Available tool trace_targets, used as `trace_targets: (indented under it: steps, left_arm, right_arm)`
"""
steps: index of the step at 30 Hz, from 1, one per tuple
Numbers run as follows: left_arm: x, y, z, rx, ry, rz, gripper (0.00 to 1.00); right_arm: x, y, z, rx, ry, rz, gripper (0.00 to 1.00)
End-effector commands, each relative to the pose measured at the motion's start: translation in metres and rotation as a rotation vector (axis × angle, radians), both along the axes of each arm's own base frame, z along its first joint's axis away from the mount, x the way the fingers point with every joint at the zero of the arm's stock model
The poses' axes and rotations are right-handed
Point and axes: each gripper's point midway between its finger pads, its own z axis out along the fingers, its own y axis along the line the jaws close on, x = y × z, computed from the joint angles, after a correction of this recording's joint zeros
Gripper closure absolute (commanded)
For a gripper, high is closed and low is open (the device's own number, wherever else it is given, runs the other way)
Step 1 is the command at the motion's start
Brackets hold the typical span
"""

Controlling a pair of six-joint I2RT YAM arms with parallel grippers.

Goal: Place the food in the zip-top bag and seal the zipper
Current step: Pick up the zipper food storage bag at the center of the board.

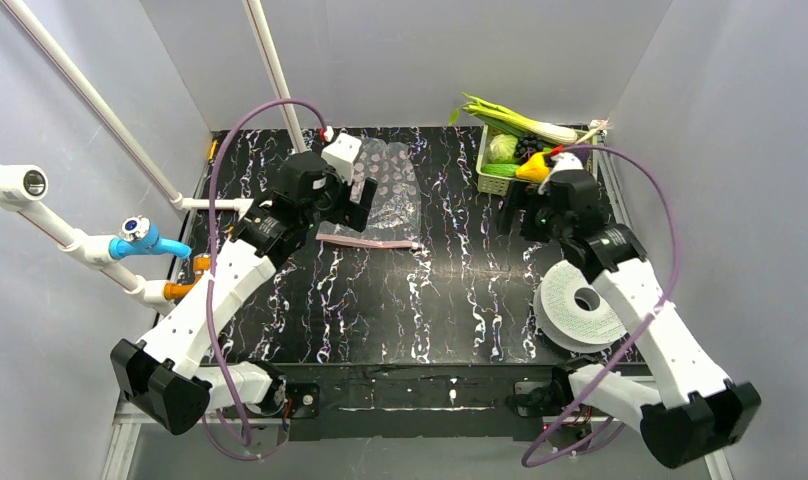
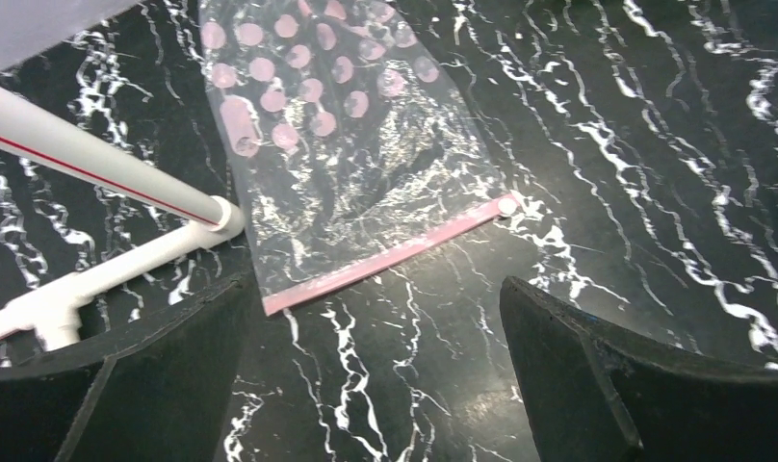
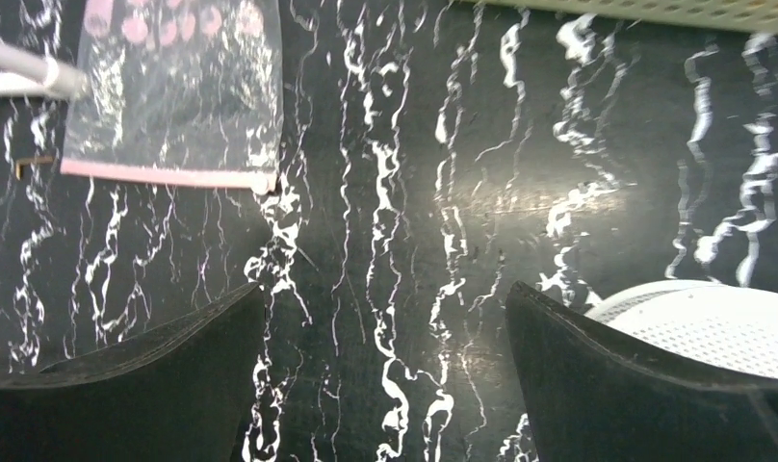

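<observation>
The zip-top bag (image 1: 392, 190) lies flat on the black marbled table, clear with pink dots at its far end; it also shows in the left wrist view (image 2: 347, 154) and the right wrist view (image 3: 173, 96). The zipper (image 1: 368, 241) is the pink strip along its near edge (image 2: 385, 255) (image 3: 164, 175). The food sits in a pale green basket (image 1: 492, 182) at the back right: a yellow piece (image 1: 532, 168), a green one (image 1: 501, 148) and a dark purple one (image 1: 527, 148). My left gripper (image 1: 362, 203) (image 2: 376, 294) hovers open over the bag's left side, holding nothing. In front of the basket, my right gripper (image 1: 515, 215) (image 3: 385, 294) is open and empty.
A long green-and-white leek (image 1: 510, 120) lies across the basket's top. A white perforated disc (image 1: 580, 300) (image 3: 713, 327) rests under the right arm. White pipes (image 1: 100, 100) (image 2: 106, 168) run along the left side; one ends beside the bag's left edge.
</observation>
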Motion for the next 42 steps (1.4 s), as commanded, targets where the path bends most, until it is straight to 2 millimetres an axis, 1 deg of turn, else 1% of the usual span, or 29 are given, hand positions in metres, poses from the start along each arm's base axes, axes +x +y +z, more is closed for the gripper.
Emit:
trace_targets:
  steps: [1, 5, 7, 9, 11, 13, 16, 19, 20, 21, 23, 25, 28, 31, 33, 34, 36, 39, 42]
  left_arm:
    - [0.009, 0.024, 0.017, 0.099, -0.126, 0.102, 0.00]
    - [0.012, 0.033, 0.018, 0.095, -0.150, 0.169, 0.01]
    - [0.011, 0.032, 0.020, 0.076, -0.158, 0.176, 0.01]
    - [0.010, 0.032, 0.022, 0.060, -0.168, 0.178, 0.00]
    - [0.009, 0.033, 0.024, 0.050, -0.177, 0.182, 0.00]
    - [0.008, 0.033, 0.025, 0.038, -0.182, 0.189, 0.01]
    - [0.009, 0.032, 0.024, 0.028, -0.181, 0.188, 0.01]
    - [0.010, 0.030, 0.022, 0.030, -0.174, 0.189, 0.01]
    - [0.010, 0.030, 0.021, 0.028, -0.170, 0.188, 0.01]
    - [0.010, 0.029, 0.019, 0.027, -0.166, 0.184, 0.01]
    - [0.012, 0.029, 0.018, 0.033, -0.164, 0.191, 0.00]
    - [0.013, 0.035, 0.020, 0.046, -0.172, 0.215, 0.01]
    - [0.010, 0.046, 0.030, 0.048, -0.201, 0.269, 0.01]
    - [0.004, 0.058, 0.045, 0.024, -0.259, 0.310, 0.00]
    - [-0.001, 0.066, 0.055, 0.004, -0.300, 0.336, 0.01]
    - [-0.004, 0.070, 0.061, -0.008, -0.322, 0.347, 0.01]
    - [-0.007, 0.075, 0.067, -0.020, -0.356, 0.360, 0.01]
    - [-0.009, 0.080, 0.069, -0.016, -0.379, 0.378, 0.00]
    - [-0.007, 0.080, 0.067, -0.003, -0.374, 0.382, 0.01]
  right_arm:
    - [0.004, 0.049, -0.025, 0.040, 0.086, 0.149, 0.00]
    - [-0.002, 0.107, -0.061, 0.025, 0.156, 0.300, 0.00]
    - [-0.007, 0.136, -0.077, 0.070, 0.233, 0.376, 0.00]
    - [-0.007, 0.160, -0.090, 0.146, 0.300, 0.404, 0.00]
    - [-0.003, 0.182, -0.101, 0.248, 0.349, 0.407, 0.00]
    - [0.007, 0.198, -0.109, 0.318, 0.379, 0.379, 0.00]
    - [0.027, 0.208, -0.128, 0.354, 0.377, 0.313, 0.00]
    - [0.045, 0.211, -0.152, 0.293, 0.370, 0.260, 0.00]
    - [0.049, 0.212, -0.157, 0.249, 0.354, 0.264, 0.00]
    - [0.052, 0.213, -0.162, 0.168, 0.322, 0.289, 0.03]
    - [0.059, 0.214, -0.167, 0.001, 0.239, 0.316, 0.03]
    - [0.063, 0.216, -0.171, -0.147, 0.167, 0.364, 0.03]
    - [0.066, 0.221, -0.176, -0.309, 0.070, 0.451, 0.05]
    - [0.064, 0.232, -0.177, -0.398, -0.013, 0.553, 0.06]
    - [0.065, 0.241, -0.176, -0.414, -0.074, 0.613, 0.05]
    - [0.067, 0.249, -0.175, -0.389, -0.102, 0.634, 0.05]
    - [0.073, 0.259, -0.174, -0.405, -0.136, 0.683, 0.05]
    - [0.083, 0.267, -0.180, -0.375, -0.123, 0.708, 0.04]
    - [0.091, 0.269, -0.189, -0.359, -0.082, 0.719, 0.05]
